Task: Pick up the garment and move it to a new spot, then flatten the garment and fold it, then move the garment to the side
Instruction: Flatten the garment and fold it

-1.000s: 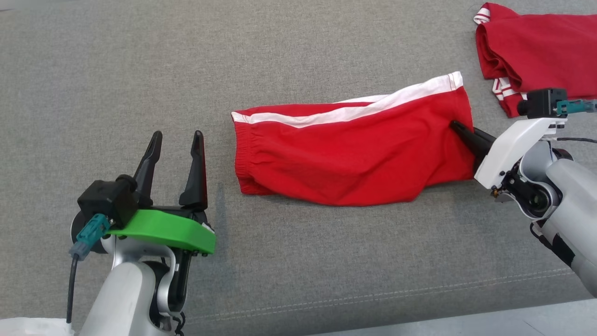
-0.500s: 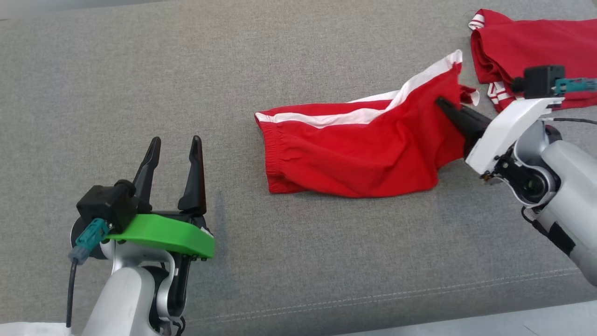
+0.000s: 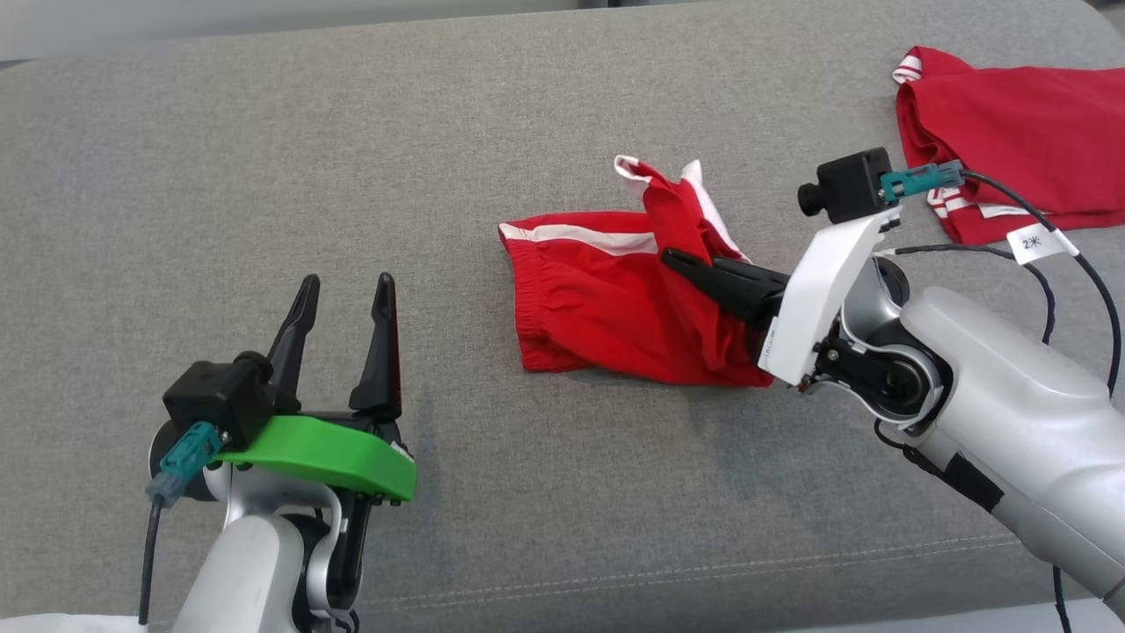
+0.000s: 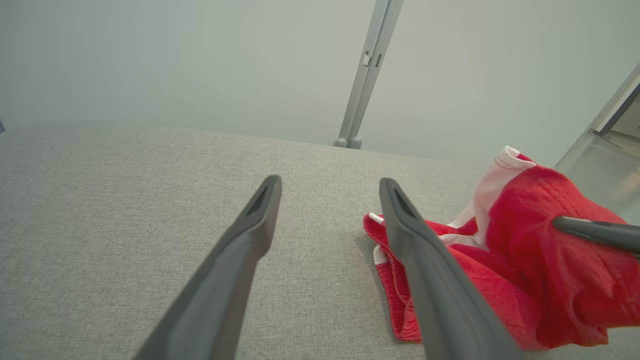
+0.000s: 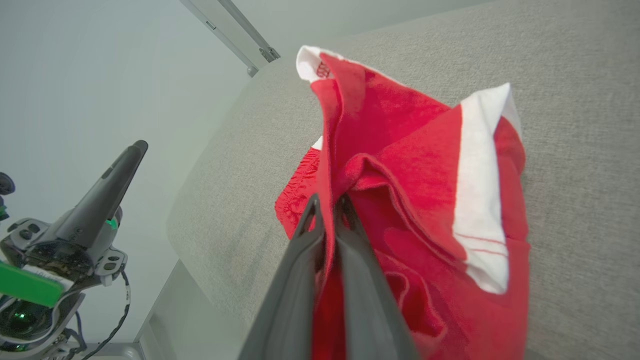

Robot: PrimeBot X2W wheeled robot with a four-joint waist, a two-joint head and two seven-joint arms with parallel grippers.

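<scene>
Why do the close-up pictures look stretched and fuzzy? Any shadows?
Head view: soft, even light, sharp throughout, faint shadow under the red garment. Left wrist view: wide-angle stretch; the left end effector blurs toward the bottom edge. Right wrist view: the edge of the grey cushion looks bowed; the right end effector looks soft.

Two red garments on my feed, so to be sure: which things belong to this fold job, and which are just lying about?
In the job: red shorts, one end pinched in the shut right gripper; left gripper, open, apart from them.
Lying about: second red garment, far right; grey cushion beneath everything.
</scene>
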